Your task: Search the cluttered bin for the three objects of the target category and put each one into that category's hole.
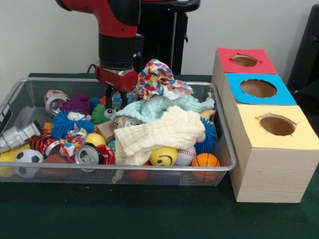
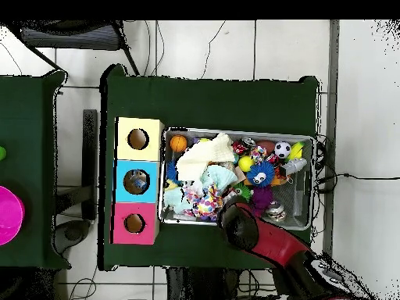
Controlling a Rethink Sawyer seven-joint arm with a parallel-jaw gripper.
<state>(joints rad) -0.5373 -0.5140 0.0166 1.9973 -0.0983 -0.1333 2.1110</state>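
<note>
One red and black arm point(image 1: 117, 30) comes down from the top of the front view into the far middle of the bin point(image 1: 219, 172), and its gripper point(image 1: 115, 97) hangs low among the clutter with two dark fingers point(image 1: 108, 95) pointing down, set a narrow way apart; nothing shows between them, and whether their tips touch the things below cannot be told. Just right of the gripper lie a patterned cloth point(image 1: 157, 74) and a pale green cloth point(image 1: 159, 107), with a cream cloth point(image 1: 162, 134) nearer and lower, draped over much of the bin's right half. A crushed metal can point(image 1: 89, 153) lies at the near rim, beside a yellow smiley ball point(image 1: 163, 156), a small basketball point(image 1: 205, 160) and a football point(image 1: 28, 156) at the near left. At the bin's left wall a silver toy robot point(image 1: 17, 135) lies on its side. Right of the bin stands the wooden box point(image 1: 271, 174); its blue hole point(image 1: 258, 88) sits in the middle, between the red and yellow ones. In the overhead view the arm point(image 2: 269, 238) reaches up from the bottom edge over the bin's point(image 2: 312, 183) lower rim and hides the gripper. The cream cloth point(image 2: 199, 160) spreads across the bin's left part, and the blue hole point(image 2: 137, 181) lies just left of the bin.
</note>
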